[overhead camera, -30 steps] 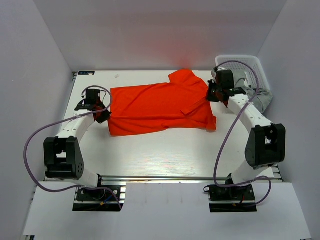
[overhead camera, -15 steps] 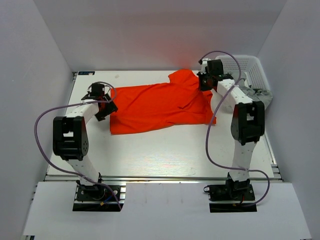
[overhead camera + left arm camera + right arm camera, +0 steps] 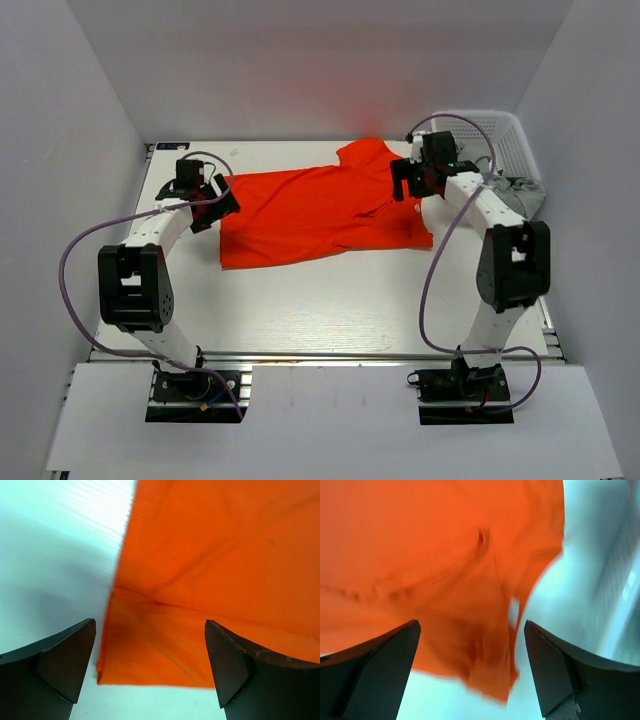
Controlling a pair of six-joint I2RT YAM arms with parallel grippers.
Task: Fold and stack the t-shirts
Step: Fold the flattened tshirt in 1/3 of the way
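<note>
An orange-red t-shirt (image 3: pixel 320 212) lies spread across the far half of the white table (image 3: pixel 330 310), with one sleeve pointing to the back. My left gripper (image 3: pixel 214 197) hovers at the shirt's left edge, open. The left wrist view shows a folded corner of the orange cloth (image 3: pixel 165 645) below my left gripper (image 3: pixel 150 625), untouched by the fingers. My right gripper (image 3: pixel 404 181) stands open over the shirt's right end, and the right wrist view shows a loose orange flap (image 3: pixel 490 655) under my right gripper (image 3: pixel 470 624). A grey t-shirt (image 3: pixel 518 192) hangs from the basket.
A white lattice basket (image 3: pixel 492 128) stands at the back right corner, close behind the right arm. White walls enclose the table on three sides. Purple cables loop off both arms.
Both grippers were shut on the orange shirt's ends and have opened, letting the cloth go. The left gripper moved toward the back; the right one stayed over the shirt's right end.
</note>
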